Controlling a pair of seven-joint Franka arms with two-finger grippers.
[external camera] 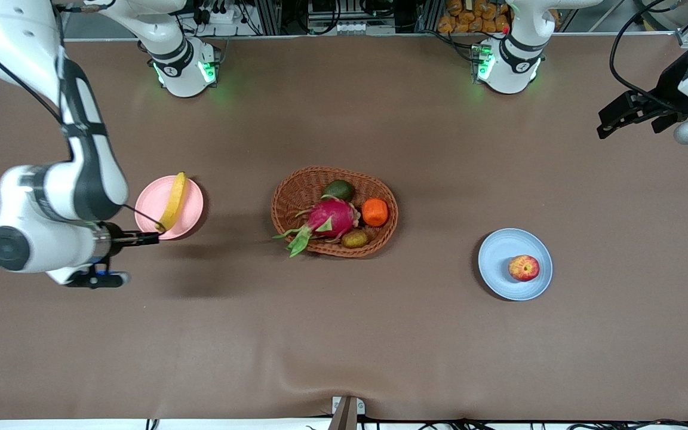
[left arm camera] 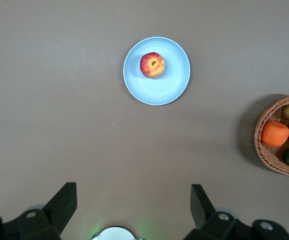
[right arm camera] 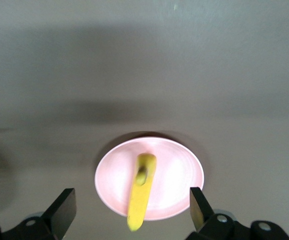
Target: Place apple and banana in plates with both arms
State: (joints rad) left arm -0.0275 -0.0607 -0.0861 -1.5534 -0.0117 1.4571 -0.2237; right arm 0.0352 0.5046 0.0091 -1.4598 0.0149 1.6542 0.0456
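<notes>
You've got the banana (external camera: 174, 200) lying on the pink plate (external camera: 192, 215), apple (external camera: 524, 267) on the blue plate (external camera: 502, 263). Right gripper (right arm camera: 132, 207) is spread wide over the pink plate's edge, holding nothing. Left gripper (left arm camera: 133, 205) waits wide open, high over the table's left-arm end.

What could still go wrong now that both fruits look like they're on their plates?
1. The banana lies across the pink plate with its ends at the rim. The right gripper, fingers open, is already well above the banana, so it's unlikely to drag it off.
2. The apple sits near the middle of the blue plate; a jolt to the table might roll it off. The left gripper is up and away, so little risk there.
</notes>
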